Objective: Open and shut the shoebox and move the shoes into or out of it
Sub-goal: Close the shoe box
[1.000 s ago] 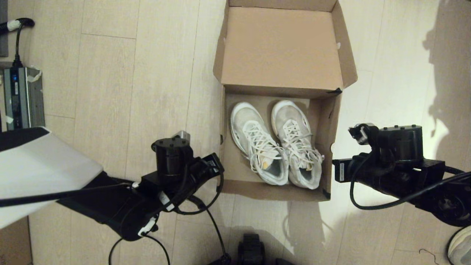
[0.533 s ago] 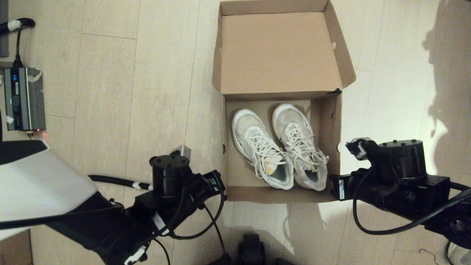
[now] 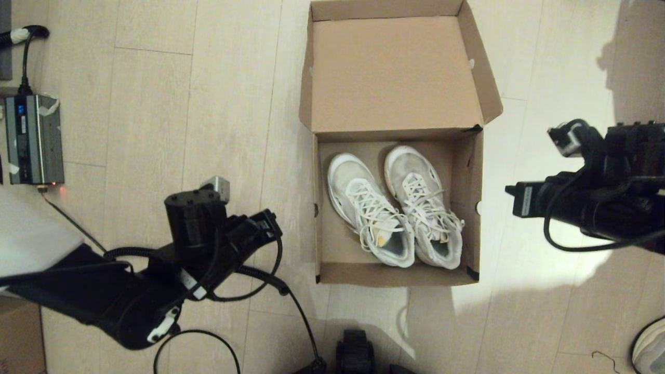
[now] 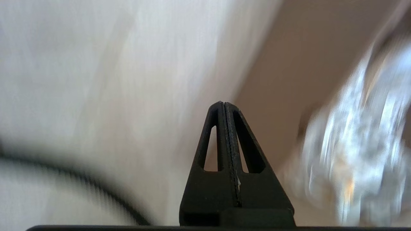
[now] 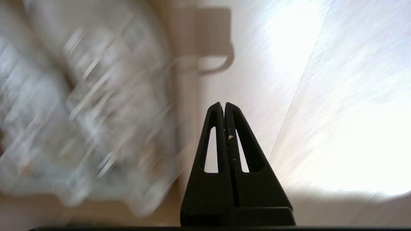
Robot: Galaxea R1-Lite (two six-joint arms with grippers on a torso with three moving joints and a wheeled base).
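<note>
The brown shoebox (image 3: 474, 208) stands open on the floor, its lid (image 3: 395, 72) folded back on the far side. Both white sneakers lie inside, toes pointing away: one shoe (image 3: 363, 208) on the left, the other shoe (image 3: 423, 205) beside it. My left arm (image 3: 208, 239) hangs left of the box, apart from it. My right arm (image 3: 582, 192) hangs to its right, also apart. The left gripper (image 4: 223, 103) is shut and empty, with the box wall (image 4: 289, 80) ahead. The right gripper (image 5: 223, 104) is shut and empty beside the blurred shoes (image 5: 80, 112).
A grey power unit (image 3: 31, 137) sits on the floor at far left. Black cables (image 3: 291, 301) trail under the left arm. A lone white-grey shoe (image 3: 649, 345) shows at the bottom right corner, and a brown carton (image 3: 18, 337) at the bottom left.
Both arms have drawn away from the box sides, the left arm leftward, the right arm rightward and farther off. The box first shifted slightly, then stayed still.
</note>
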